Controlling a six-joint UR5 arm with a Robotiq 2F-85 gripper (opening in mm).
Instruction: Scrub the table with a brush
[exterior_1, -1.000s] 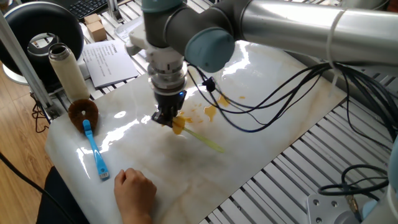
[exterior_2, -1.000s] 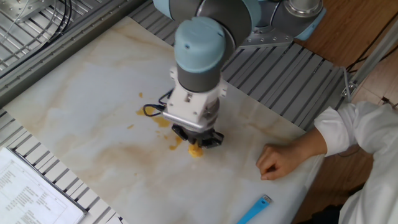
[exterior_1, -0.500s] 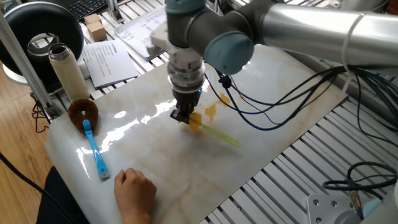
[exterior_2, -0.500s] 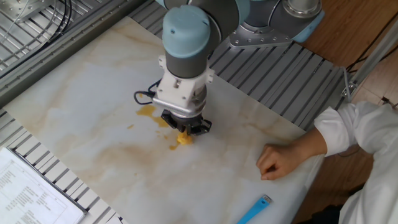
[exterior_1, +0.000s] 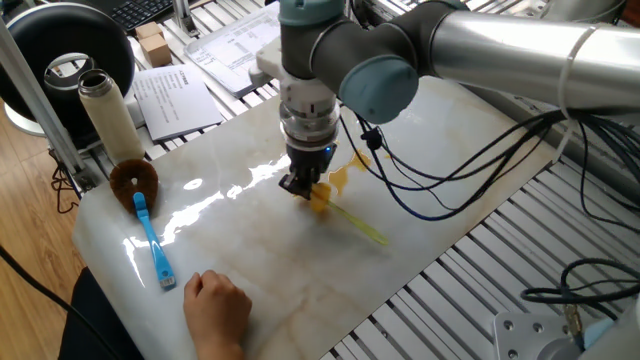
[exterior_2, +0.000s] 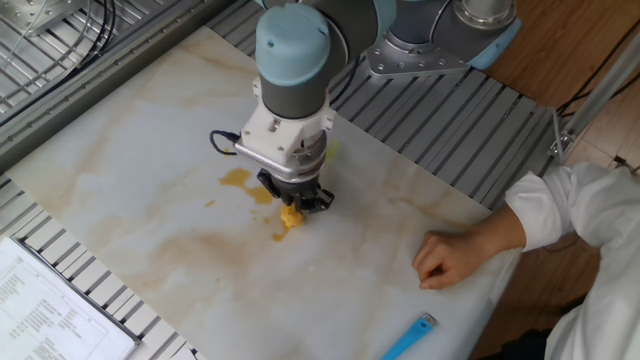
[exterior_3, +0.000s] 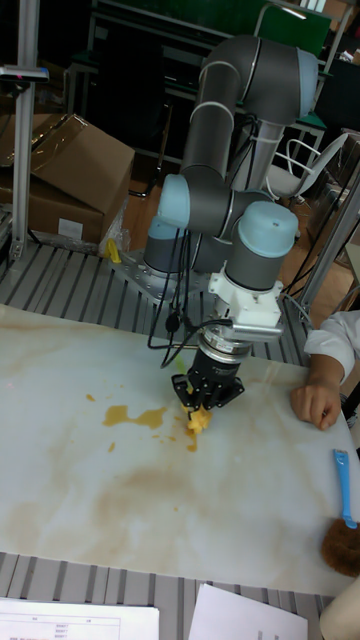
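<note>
The jaws pinch the brush (exterior_1: 322, 200), its head down mid-surface (exterior_2: 140, 150) beside the stains (exterior_3: 135, 415). Good scrubbing likely needs steady downward pressure and overlapping strokes through the orange puddles

the worktop (exterior_1: 300, 270) is a large glossy white slab with faint beige veins, and orange-brown stains (exterior_3: 135, 416) lie near its middle. the brush (exterior_1: 320, 199) has a chunky yellow head pressed down on the slab just beside those stains. its thin yellow-green handle (exterior_1: 360, 226) slants low over the surface toward the slatted-frame edge.
</note>
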